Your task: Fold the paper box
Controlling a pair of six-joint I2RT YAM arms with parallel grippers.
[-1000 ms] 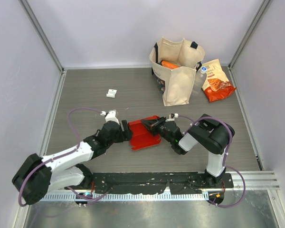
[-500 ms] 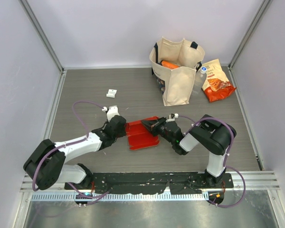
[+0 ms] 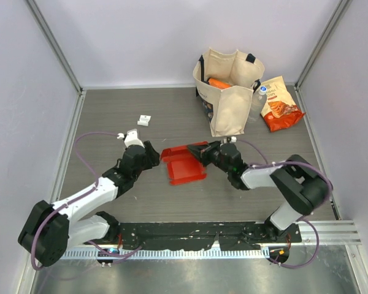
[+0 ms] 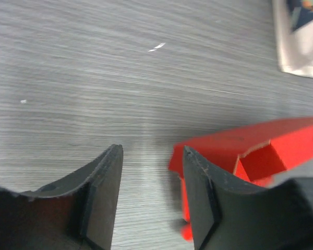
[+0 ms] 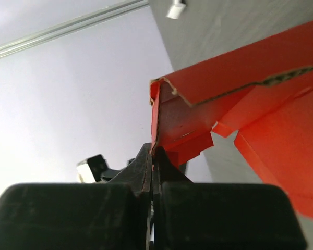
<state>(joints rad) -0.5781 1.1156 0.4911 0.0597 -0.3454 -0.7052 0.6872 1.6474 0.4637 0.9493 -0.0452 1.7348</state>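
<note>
The red paper box is held up, partly folded, above mid table, its walls half raised. My right gripper is shut on the box's right-hand flap; the right wrist view shows the thin red card edge pinched between the closed jaws of the right gripper. My left gripper stands just left of the box, open and holding nothing. In the left wrist view only bare table shows between the fingers of the left gripper, and the box sits behind and to the right of the right finger.
A beige tote bag stands at the back, with an orange-red snack bag to its right. A small white piece lies at back left. Walls enclose the table on three sides.
The left gripper has drawn back left off the box's left edge and partly closed. The right arm has stretched out, carrying the box slightly farther back.
</note>
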